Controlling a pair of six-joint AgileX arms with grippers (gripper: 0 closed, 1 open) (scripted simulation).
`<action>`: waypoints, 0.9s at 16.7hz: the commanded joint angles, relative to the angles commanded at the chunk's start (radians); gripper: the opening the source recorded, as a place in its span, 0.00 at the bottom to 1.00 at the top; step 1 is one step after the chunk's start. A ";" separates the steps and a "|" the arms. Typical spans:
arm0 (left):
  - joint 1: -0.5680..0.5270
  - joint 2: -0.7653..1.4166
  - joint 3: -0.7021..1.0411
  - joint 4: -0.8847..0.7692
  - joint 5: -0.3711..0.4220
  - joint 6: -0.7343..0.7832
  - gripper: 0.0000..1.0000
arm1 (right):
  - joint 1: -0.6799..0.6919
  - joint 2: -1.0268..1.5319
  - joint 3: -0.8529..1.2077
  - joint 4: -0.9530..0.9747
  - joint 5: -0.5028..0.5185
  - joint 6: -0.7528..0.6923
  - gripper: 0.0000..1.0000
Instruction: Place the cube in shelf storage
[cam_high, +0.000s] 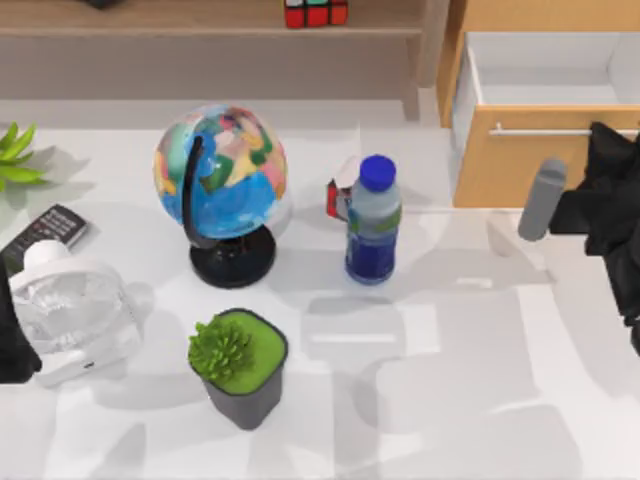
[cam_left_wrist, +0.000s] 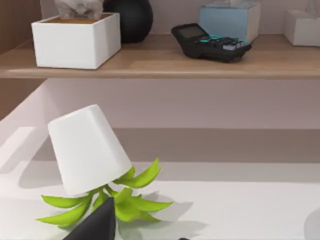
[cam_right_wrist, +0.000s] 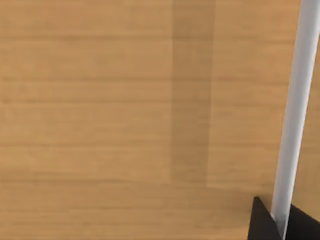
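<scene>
The cube (cam_high: 315, 12), a small Rubik's cube showing red and green squares, rests on the shelf storage (cam_high: 180, 22), the long light-wood board at the back of the table. No gripper is near it. My right gripper (cam_right_wrist: 281, 226) is at the light-wood drawer at the back right. Its black fingertips (cam_right_wrist: 261, 222) sit on either side of the silver bar handle (cam_right_wrist: 295, 110), touching it. My right arm (cam_high: 610, 190) reaches in from the right edge. My left arm (cam_high: 15, 345) stays at the table's left edge, and a dark part of my left gripper (cam_left_wrist: 97, 227) shows near a plant.
The drawer (cam_high: 540, 70) stands pulled open. On the table stand a globe (cam_high: 222, 165), a blue-capped bottle (cam_high: 373, 225), a potted plant in a dark pot (cam_high: 240, 365), a white fan (cam_high: 70, 305) and a remote (cam_high: 50, 232). A white box (cam_left_wrist: 75, 40) and calculator (cam_left_wrist: 212, 42) sit on the shelf.
</scene>
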 joint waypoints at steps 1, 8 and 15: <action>0.000 0.000 0.000 0.000 0.000 0.000 1.00 | 0.000 0.000 0.000 0.000 0.000 0.000 0.00; 0.000 0.000 0.000 0.000 0.000 0.000 1.00 | -0.020 0.039 0.109 -0.062 -0.014 0.000 0.00; 0.000 0.000 0.000 0.000 0.000 0.000 1.00 | -0.045 0.104 0.261 -0.159 -0.043 0.001 0.00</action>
